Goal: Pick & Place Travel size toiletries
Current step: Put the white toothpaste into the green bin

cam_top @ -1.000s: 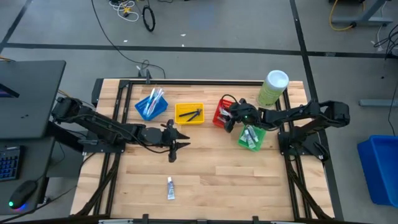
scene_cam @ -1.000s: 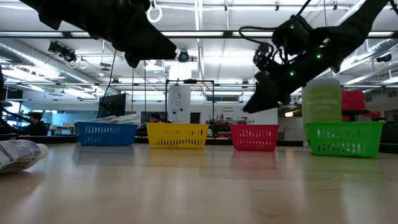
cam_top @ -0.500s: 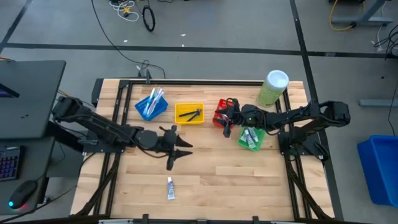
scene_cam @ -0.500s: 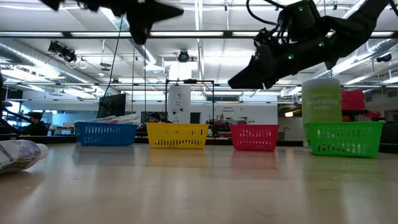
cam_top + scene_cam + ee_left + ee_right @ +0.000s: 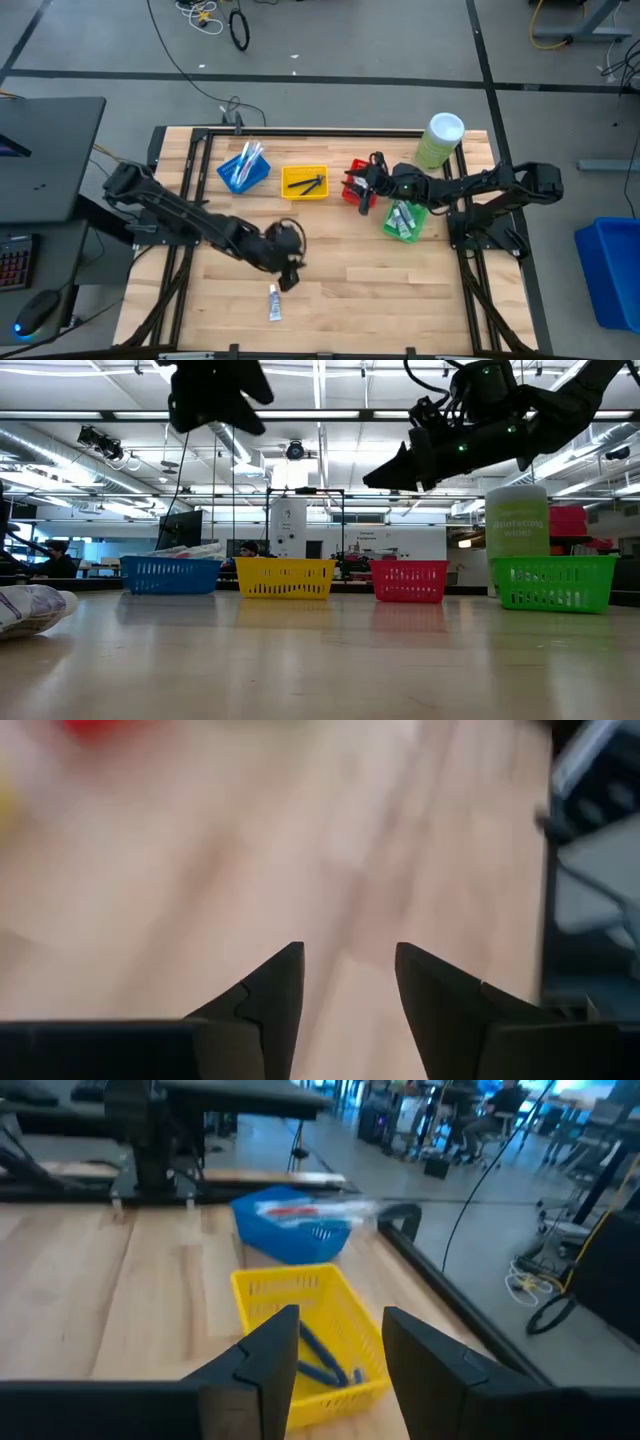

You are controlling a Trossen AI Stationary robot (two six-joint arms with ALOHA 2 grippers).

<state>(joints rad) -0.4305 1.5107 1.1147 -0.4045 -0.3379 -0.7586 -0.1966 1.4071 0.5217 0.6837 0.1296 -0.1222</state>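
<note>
One white tube (image 5: 273,301) with blue marks lies flat on the wood near the table's near edge; in the low view the tube (image 5: 30,608) shows at far left. My left gripper (image 5: 290,272) hangs open just above and slightly to the far side of it, its fingers (image 5: 275,985) apart over bare wood. My right gripper (image 5: 359,190) is open and empty, hovering over the red bin (image 5: 354,188); its wrist view looks past its fingers (image 5: 275,1342) at the yellow bin (image 5: 305,1342). Dark razors lie in the yellow bin (image 5: 305,182).
Blue bin (image 5: 243,170) with toothbrushes, yellow, red and green bins (image 5: 403,221) stand in a row across the table's far half. The pale-green canister (image 5: 438,141) stands at the far right corner. Bare wood lies around the tube. People sit in the room beyond.
My left gripper has moved toward the table's near edge, toward the tube, and has turned about. My right gripper has risen and tipped from slanting down toward level, drifting slightly to the left over the red bin. The tube has stayed put.
</note>
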